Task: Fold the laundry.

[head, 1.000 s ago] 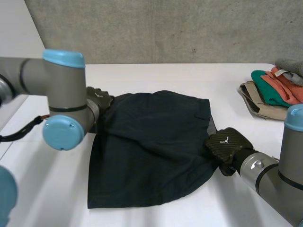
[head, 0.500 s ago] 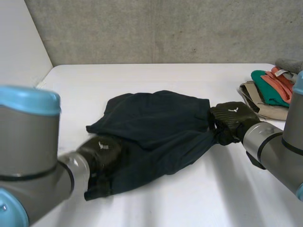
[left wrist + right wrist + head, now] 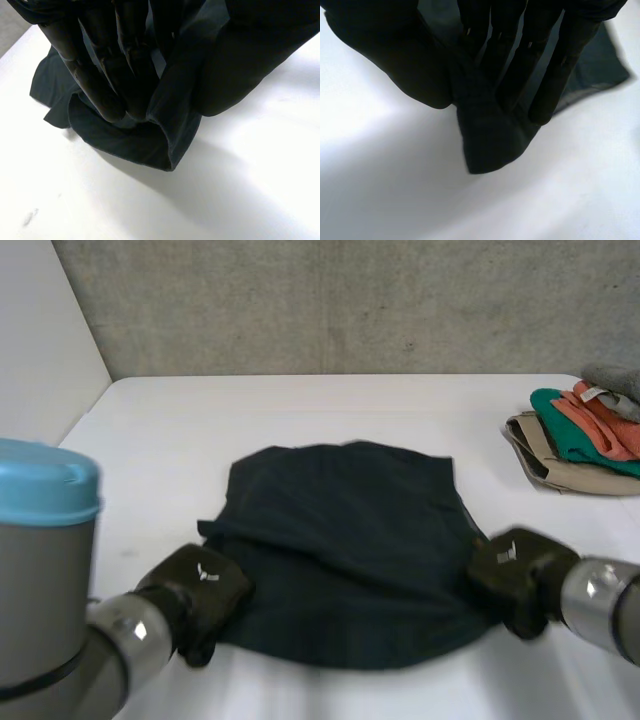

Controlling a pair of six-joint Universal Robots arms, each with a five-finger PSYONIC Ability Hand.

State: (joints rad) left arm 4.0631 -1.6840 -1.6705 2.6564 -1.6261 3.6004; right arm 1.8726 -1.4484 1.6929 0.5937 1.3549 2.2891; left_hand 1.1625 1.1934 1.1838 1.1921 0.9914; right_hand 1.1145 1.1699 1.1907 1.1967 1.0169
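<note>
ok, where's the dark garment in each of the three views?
Head view: dark garment mid-table, between the left hand and right hand, each at a near corner.
Left wrist view: a folded edge pinched between the left hand's fingers and thumb.
Right wrist view: a corner pinched at the right hand's fingers.
Shared landmark: the white table under it.

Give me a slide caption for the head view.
Left hand and right hand each pinch a near corner of the dark garment on the white table.
</note>
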